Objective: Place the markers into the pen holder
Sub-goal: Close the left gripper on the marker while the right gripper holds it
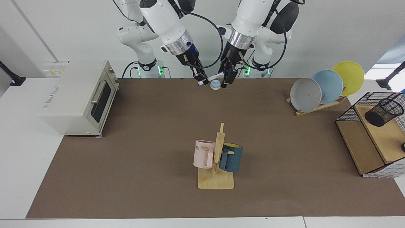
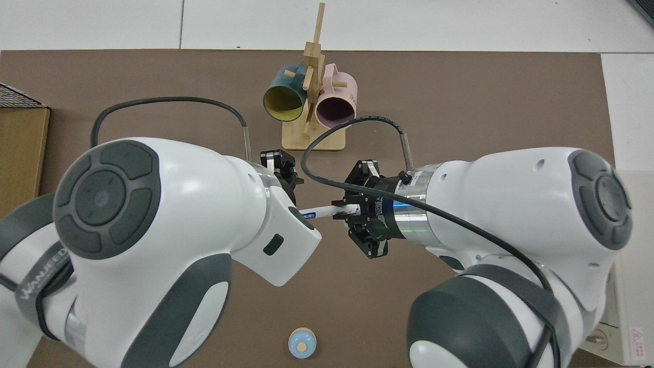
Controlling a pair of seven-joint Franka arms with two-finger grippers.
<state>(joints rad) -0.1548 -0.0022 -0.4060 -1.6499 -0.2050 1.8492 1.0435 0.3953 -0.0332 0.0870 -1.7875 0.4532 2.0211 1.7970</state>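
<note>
The marker [image 1: 211, 78] hangs in the air above the brown mat [image 1: 158, 142], tilted so its white tail end sits lower and its capped end higher. The right gripper [image 1: 202, 78] is clamped on the white tail end, and the barrel runs from there straight toward the left gripper [image 1: 228, 77], whose fingers stand at the capped end; I cannot tell whether they have closed on it. From above, the marker [image 2: 327, 210] shows only as a short white stretch between the two wrists, its blue end hidden under the left arm's housing. Nearer the arms' bases than the marker sits a small blue bell [image 1: 215, 84] on the mat. The pen holder [image 1: 383, 111] stands upright on the wooden shelf of the wire basket [image 1: 348, 110], well apart from both grippers. A mug rack [image 1: 216, 177] with a pink and a blue mug stands mid-mat, and a toaster oven [image 1: 79, 95] and a plate rack [image 1: 316, 106] stand at opposite ends of the table.
</note>
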